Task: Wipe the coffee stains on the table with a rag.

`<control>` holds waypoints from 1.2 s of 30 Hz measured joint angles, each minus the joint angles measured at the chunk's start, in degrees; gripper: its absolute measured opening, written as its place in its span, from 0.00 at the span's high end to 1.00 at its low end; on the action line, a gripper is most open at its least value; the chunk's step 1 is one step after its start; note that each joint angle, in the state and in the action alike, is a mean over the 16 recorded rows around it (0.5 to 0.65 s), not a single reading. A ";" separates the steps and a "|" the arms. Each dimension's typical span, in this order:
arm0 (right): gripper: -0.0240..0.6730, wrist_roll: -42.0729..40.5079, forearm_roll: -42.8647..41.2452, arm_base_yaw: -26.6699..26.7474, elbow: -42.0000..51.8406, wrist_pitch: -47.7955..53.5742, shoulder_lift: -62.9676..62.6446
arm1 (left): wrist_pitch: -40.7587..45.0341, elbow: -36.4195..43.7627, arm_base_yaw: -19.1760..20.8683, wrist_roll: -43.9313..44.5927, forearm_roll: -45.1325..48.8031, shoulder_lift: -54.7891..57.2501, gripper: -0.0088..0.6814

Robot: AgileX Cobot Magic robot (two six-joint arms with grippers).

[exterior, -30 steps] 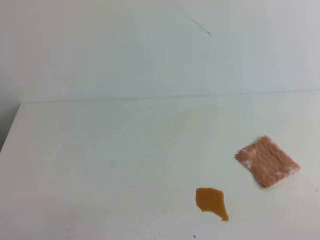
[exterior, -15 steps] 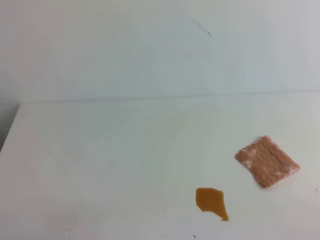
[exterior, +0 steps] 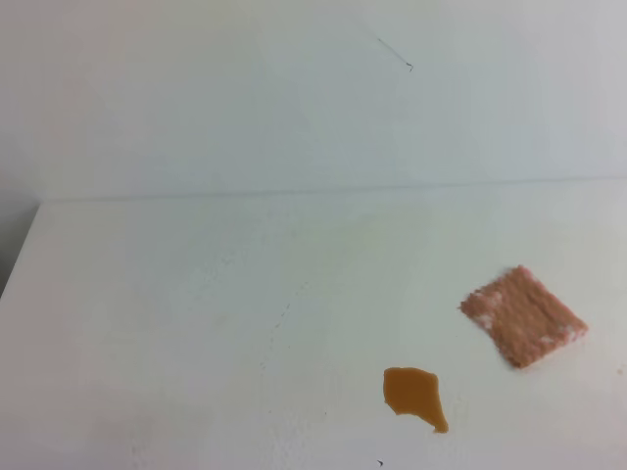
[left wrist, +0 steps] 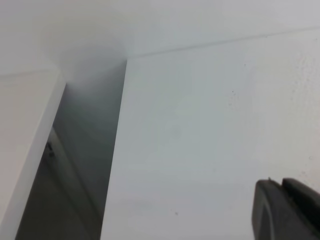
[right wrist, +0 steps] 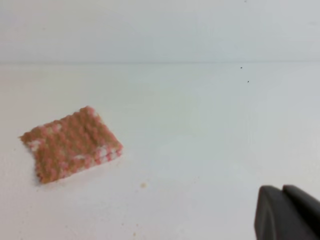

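The coffee stains (exterior: 413,395) are one glossy orange-brown blot with a short tail, near the front of the white table (exterior: 196,323). The rag (exterior: 524,316), a pinkish-brown fuzzy square with whitish patches, lies flat to the blot's upper right, apart from it. In the right wrist view the rag (right wrist: 70,144) lies at left, and my right gripper (right wrist: 282,191) sits at the bottom right, shut and empty, well away from it. My left gripper (left wrist: 281,186) shows at the bottom right of its own view, fingers pressed together, holding nothing. Neither gripper appears in the exterior view.
The table's left edge (left wrist: 116,150) drops into a dark gap beside a white panel (left wrist: 25,125). A pale wall (exterior: 294,98) rises behind the table's back edge. A few small crumbs (right wrist: 143,185) lie near the rag.
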 joint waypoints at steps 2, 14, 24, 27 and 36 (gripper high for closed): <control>0.97 0.00 0.00 0.00 0.00 0.01 0.00 | 0.00 0.00 0.00 0.00 0.00 0.00 0.99; 0.97 0.00 0.00 0.00 0.00 0.03 0.00 | 0.00 0.00 0.00 -0.02 0.00 0.00 0.99; 0.97 0.00 0.00 0.00 0.00 0.03 0.00 | 0.00 0.00 0.00 -0.03 0.00 -0.10 0.99; 0.97 0.00 0.00 0.00 0.00 0.03 0.00 | 0.00 0.00 0.00 -0.03 0.00 -0.10 0.99; 0.97 0.00 0.02 0.00 0.00 -0.07 0.00 | 0.00 0.00 0.00 -0.01 0.00 0.00 0.99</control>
